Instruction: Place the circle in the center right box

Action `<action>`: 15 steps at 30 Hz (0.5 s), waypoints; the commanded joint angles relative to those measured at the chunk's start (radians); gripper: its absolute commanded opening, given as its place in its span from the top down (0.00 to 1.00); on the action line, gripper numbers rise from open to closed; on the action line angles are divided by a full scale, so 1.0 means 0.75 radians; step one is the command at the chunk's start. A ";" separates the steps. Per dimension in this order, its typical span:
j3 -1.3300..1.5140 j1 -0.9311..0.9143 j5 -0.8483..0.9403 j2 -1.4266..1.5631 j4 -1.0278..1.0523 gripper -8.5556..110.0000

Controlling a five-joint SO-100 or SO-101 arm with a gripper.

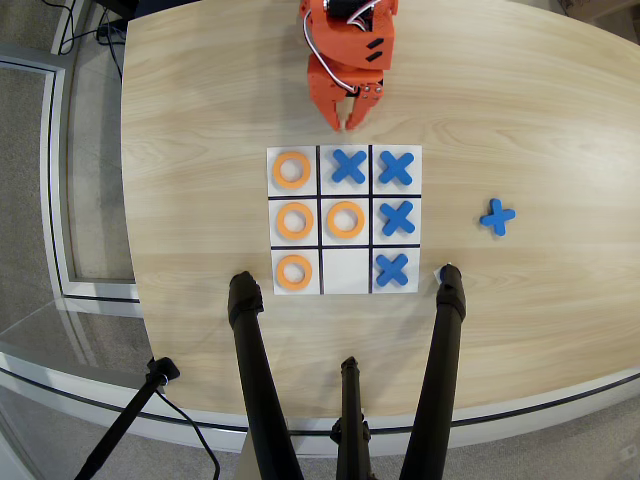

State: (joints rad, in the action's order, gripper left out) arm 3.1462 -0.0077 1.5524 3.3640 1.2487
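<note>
The circle (294,220) sits in the center right box (276,235); the fingers (349,122) (nearly closed, empty) at twelve o'clock risk little.

Overhead view: light wood table (200,120), rounded edges. Four blue crosses on the white grid board (345,270): top middle (348,166), top right (396,167), middle right (397,217), bottom right (392,268). Fifth blue cross (497,216) lies off the board, well apart to its right. Black tripod legs (252,370) stand at the near edge. Bottom middle cell is bare.
</note>
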 commanded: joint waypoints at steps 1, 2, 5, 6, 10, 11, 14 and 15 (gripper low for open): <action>0.076 -0.065 -0.008 -0.010 0.080 0.93; 0.076 -0.123 -0.008 -0.010 0.080 0.93; 0.076 -0.364 0.006 -0.012 0.082 0.93; 0.076 -0.456 0.010 -0.018 0.082 0.93; 0.076 -0.924 0.184 -0.027 0.086 0.93; 0.076 -1.059 0.237 -0.031 0.086 0.93; 0.076 -1.391 0.262 -0.008 0.082 0.93; 0.076 -1.475 0.262 -0.004 0.082 0.93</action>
State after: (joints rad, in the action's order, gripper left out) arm 3.1462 -0.9081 1.7303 3.3579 1.3070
